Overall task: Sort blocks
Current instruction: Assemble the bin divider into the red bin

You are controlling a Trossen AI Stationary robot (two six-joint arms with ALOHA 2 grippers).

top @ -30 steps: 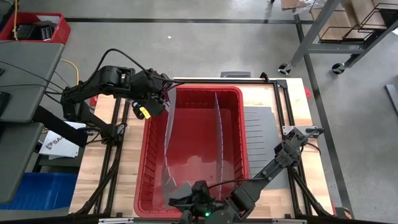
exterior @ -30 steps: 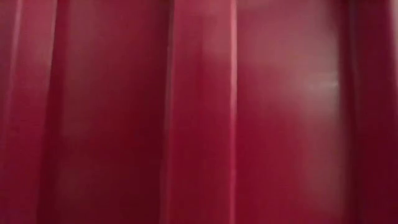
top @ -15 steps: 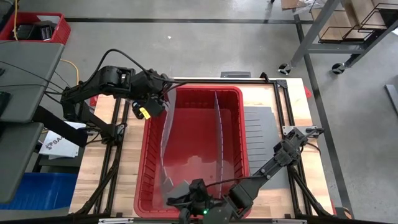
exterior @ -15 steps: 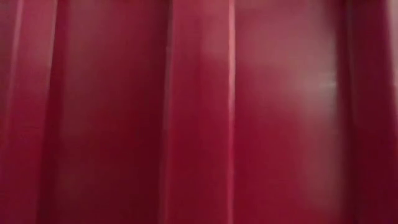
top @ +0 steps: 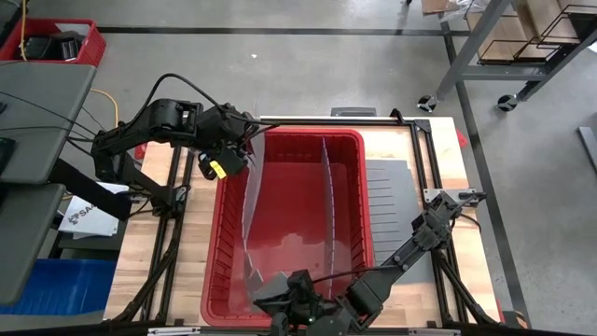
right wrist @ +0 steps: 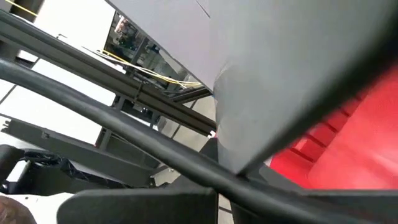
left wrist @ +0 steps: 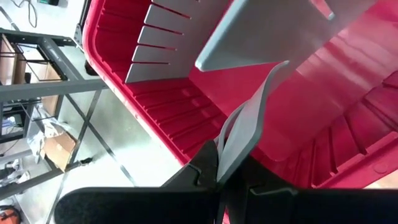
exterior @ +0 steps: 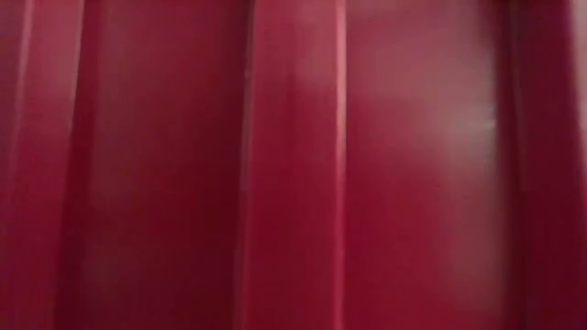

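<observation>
I see the wooden table [top: 191,233] carrying the red bin [top: 359,201], a grey slotted sheet [top: 387,201] just beside it

Both arms are dark, near-black, built of boxy links joined by rounded joint housings. The left arm [top: 154,126] has a thick black cable looping above its upper links, and thinner black cables trail off its base. Near its wrist sits a small yellow-and-black marking or part. Its end effector [left wrist: 219,180] shows two matte black fingers with angular, stepped inner edges and a broad, flat black body behind them. The right arm [top: 415,243] is a slim black link with grey metal fittings at its base joint; a thin black cable curves along it. A small green light glows near its wrist. Its end effector [top: 280,291] is likewise black.
</observation>
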